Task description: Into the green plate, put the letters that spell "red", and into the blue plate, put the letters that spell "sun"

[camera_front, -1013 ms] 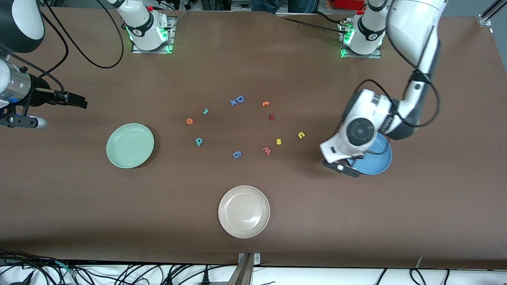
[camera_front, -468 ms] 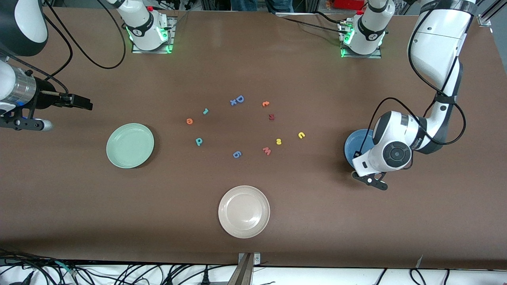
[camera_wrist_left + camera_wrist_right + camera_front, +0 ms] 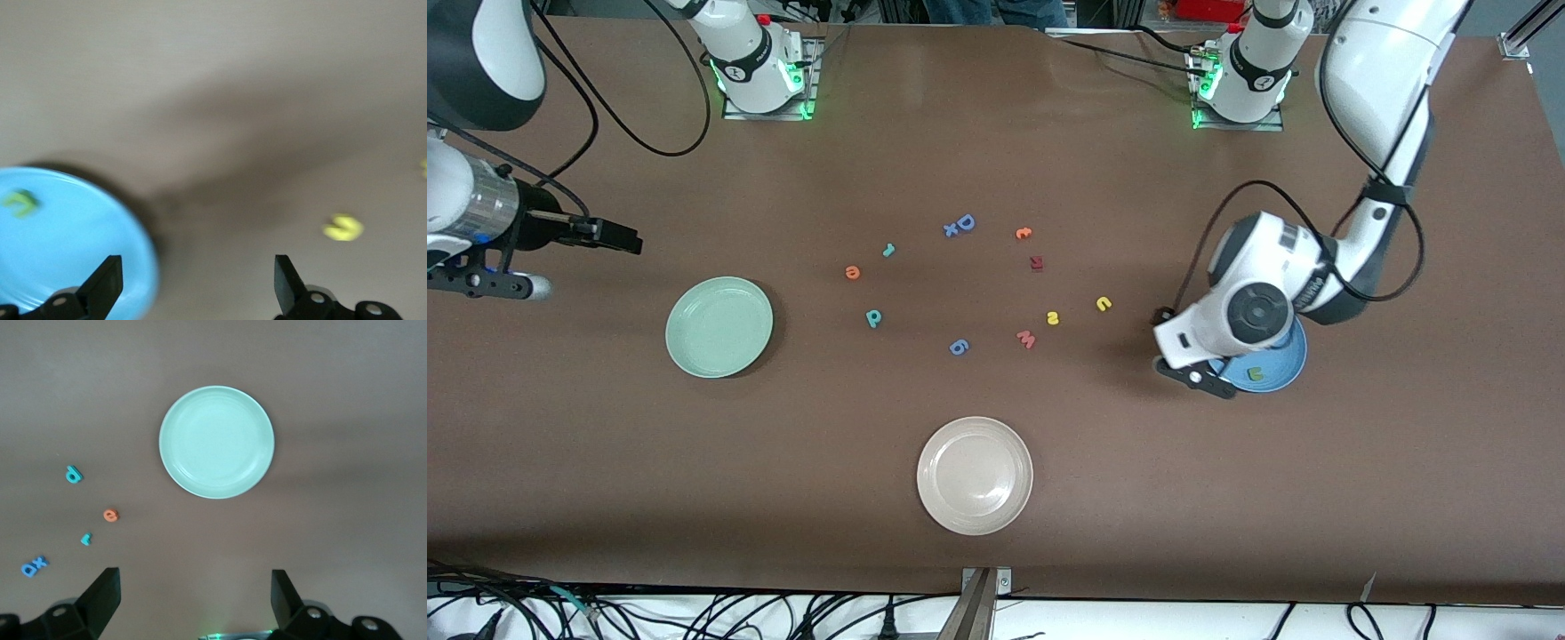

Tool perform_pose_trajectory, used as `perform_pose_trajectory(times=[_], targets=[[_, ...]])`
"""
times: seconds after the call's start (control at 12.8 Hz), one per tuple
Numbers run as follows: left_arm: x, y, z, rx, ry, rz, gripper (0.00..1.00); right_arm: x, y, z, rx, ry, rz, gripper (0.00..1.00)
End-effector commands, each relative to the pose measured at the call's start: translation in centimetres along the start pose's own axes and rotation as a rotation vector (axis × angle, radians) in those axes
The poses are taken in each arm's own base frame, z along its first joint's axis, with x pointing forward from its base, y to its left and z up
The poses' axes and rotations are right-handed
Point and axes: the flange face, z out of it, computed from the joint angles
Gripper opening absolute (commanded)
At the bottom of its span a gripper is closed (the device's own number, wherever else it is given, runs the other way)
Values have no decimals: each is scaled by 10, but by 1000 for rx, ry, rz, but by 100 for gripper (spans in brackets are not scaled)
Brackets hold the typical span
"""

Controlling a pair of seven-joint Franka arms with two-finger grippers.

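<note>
Brown tabletop, foam letters scattered; green "n" (image 3: 1256,374) lies in blue plate (image 3: 1285,378).
Light, soft yellow "u" (image 3: 1104,304) is best pinched across its edges; left gripper (image 3: 197,287) and right gripper (image 3: 193,603) are spread empty.

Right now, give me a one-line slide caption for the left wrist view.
Open left gripper over the table beside the blue plate holding the green "n"; yellow "u" lies nearby.

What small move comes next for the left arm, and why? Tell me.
Probably carry the left pincer from the blue plate to the yellow u, the nearest "sun" letter. It is open and empty, the green n already lies in the plate, and the u and yellow s remain on the table.
</note>
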Motion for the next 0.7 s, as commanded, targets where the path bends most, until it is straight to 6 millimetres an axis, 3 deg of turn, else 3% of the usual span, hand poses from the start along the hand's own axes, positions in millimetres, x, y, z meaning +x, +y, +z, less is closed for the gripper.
perform_pose_trajectory(times=[0.0, 0.08, 0.23, 0.39, 0.62], targets=[[-14, 70, 6, -1, -18, -151, 100, 12, -53, 25, 8, 20, 23, 100], [-17, 99, 15, 11, -17, -211, 100, 16, -71, 38, 2, 19, 0, 100], [-20, 130, 47, -7, 15, -267, 99, 24, -93, 63, -4, 2, -28, 100], [-28, 137, 77, -46, 63, -284, 99, 31, -115, 91, 12, -13, -34, 100], [-27, 129, 90, 33, 112, -207, 98, 45, -151, 141, 19, 30, -26, 100]])
